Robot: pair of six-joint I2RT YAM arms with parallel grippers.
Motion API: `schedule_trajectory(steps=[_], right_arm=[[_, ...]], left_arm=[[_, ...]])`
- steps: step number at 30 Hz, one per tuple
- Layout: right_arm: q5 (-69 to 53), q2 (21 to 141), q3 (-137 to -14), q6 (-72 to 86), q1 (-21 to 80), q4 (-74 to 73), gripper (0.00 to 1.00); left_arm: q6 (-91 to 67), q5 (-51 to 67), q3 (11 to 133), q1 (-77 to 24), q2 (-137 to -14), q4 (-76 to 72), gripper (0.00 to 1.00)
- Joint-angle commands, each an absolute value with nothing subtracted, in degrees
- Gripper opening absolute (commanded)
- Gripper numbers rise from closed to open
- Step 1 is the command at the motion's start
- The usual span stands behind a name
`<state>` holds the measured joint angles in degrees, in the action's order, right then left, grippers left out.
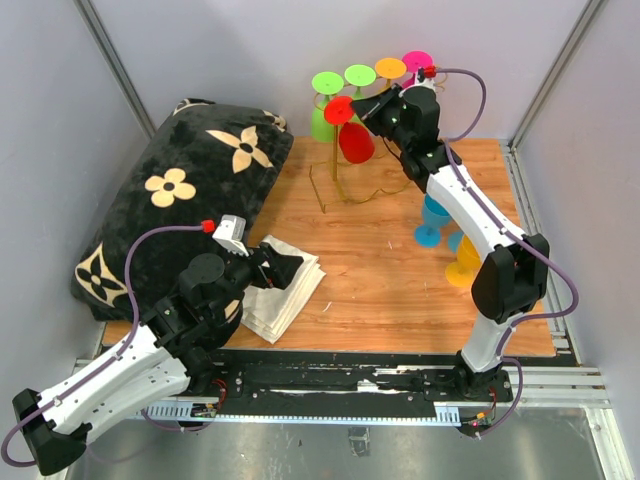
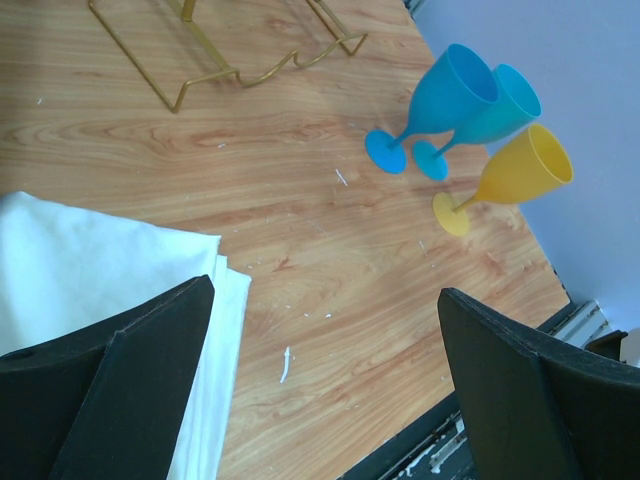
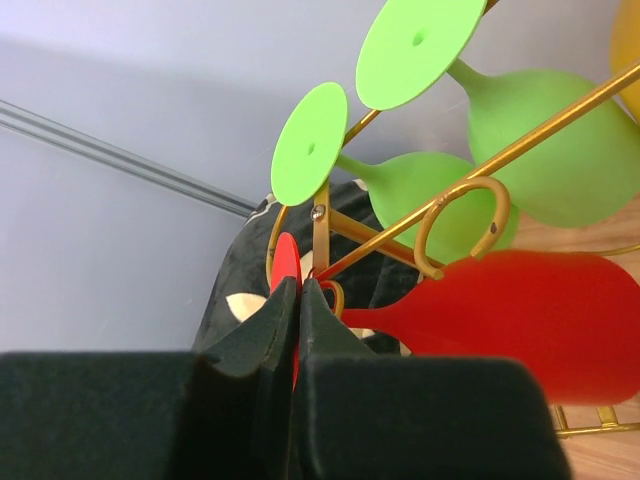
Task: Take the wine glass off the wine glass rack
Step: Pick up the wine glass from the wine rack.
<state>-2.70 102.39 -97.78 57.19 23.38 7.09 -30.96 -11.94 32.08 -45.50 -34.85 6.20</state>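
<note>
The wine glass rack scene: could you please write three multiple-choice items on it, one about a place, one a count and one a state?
1. Where do the blue glasses stand?
A) on the pillow
B) on the table
C) on the white cloth

2. How many green glasses hang from the wine glass rack?
A) one
B) four
C) two

3. What is the right pincer doing?
A) shut on the base of the red glass
B) open above the white cloth
C) shut on a blue glass

Answers:
1 B, their feet rest on the bare wood.
2 C, two green bases show by the gold rail.
3 A, its jaws close on the edge of the red disc.
</note>
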Motion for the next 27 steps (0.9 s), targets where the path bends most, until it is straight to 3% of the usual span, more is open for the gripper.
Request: schedule_trajectory(steps=[1, 27], right_arm=[[-4.2, 101.6, -99.6, 56.9, 23.1, 7.1, 0.01], [-6.6, 98.5, -98.9, 60.4, 21.2, 7.2, 0.01]], left_arm=[[-30.8, -12.8, 32.1, -45.2, -34.6, 5.5, 1.0], [-31.4, -13.4, 32.4, -45.3, -35.2, 4.4, 1.0]])
